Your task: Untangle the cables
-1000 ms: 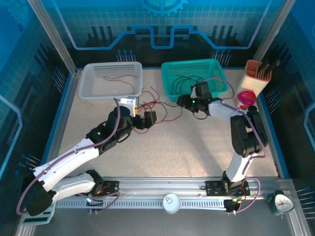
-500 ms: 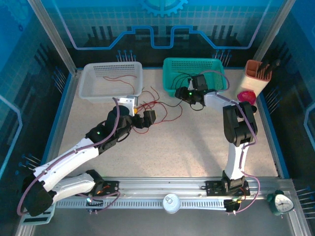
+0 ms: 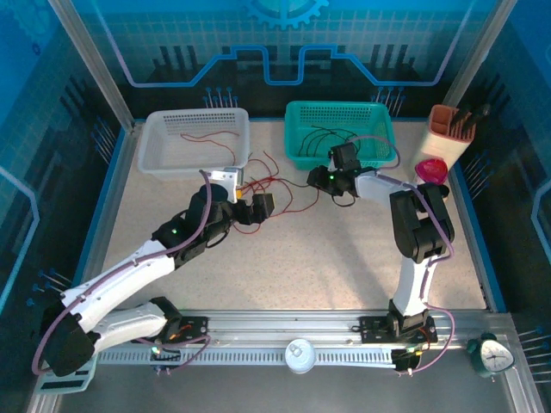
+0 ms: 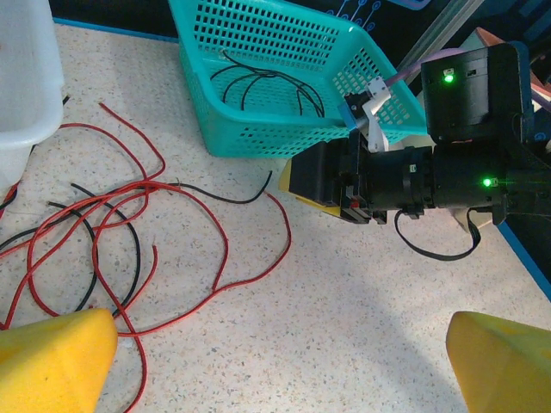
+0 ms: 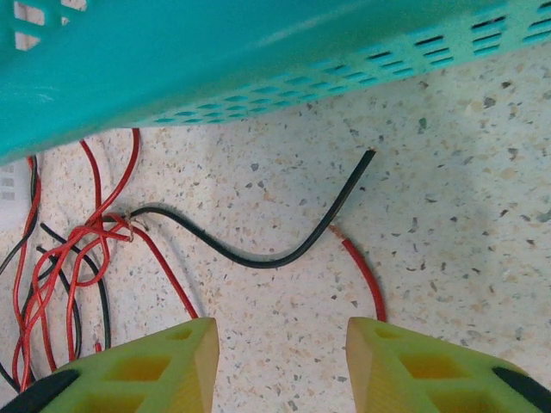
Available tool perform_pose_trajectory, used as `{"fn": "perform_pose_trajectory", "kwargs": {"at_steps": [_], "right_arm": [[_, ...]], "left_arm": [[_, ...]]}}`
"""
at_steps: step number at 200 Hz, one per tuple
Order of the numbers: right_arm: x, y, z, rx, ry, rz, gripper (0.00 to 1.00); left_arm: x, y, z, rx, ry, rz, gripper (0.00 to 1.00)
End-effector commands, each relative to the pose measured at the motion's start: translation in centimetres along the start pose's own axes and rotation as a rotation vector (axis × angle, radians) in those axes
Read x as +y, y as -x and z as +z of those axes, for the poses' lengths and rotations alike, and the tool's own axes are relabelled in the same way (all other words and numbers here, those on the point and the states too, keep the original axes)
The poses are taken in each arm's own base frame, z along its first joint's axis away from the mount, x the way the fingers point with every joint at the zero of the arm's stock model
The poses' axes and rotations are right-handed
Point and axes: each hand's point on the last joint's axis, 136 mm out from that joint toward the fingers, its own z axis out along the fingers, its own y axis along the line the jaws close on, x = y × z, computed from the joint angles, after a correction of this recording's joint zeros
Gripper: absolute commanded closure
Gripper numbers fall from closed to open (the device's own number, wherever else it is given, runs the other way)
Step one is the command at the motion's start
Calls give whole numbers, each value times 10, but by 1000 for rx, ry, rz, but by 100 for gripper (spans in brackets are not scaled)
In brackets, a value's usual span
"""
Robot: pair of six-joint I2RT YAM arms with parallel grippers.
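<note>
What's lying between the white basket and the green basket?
Red and black cables, tangled on the tabletop; the left wrist view shows them.

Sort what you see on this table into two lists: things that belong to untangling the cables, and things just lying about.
Belongs to the job:
- tangled red and black cables on the table
- black cables in the teal basket
- red cable in the white basket

Just lying about:
- orange holder
- pink object
- small clock
- white round cap

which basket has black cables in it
The teal mesh plastic basket: thin black cables lie in it, while the white plastic basket holds a thin red cable.
</note>
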Motion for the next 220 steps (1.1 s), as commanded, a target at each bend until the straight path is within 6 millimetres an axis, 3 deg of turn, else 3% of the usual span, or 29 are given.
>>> {"fn": "perform_pose_trajectory", "kwargs": {"at_steps": [1, 59, 91, 120, 146, 175, 199, 220], "right_arm": [[10, -7, 3, 19, -8, -37, 56], [53, -13, -15, 17, 52, -112, 55], [64, -16, -26, 7, 81, -101, 55], [67, -17, -40, -11, 100, -91, 54], [56, -15, -47, -24, 56, -97, 53], [39, -17, -46, -13, 28, -78, 52], [26, -19, -47, -15, -7, -73, 52], [10, -16, -53, -28, -27, -38, 52]], "left_arm": [[9, -1, 3, 18, 38, -19, 1], [60, -25, 20, 150, 271, -105, 2], [97, -37, 35, 262, 389, -139, 10], [116, -40, 53, 316, 425, -140, 20], [108, -37, 75, 359, 377, -88, 28], [92, -51, 93, 472, 351, 29, 31], [73, -67, 102, 542, 347, 179, 30], [44, -82, 114, 575, 275, 298, 30]]}}
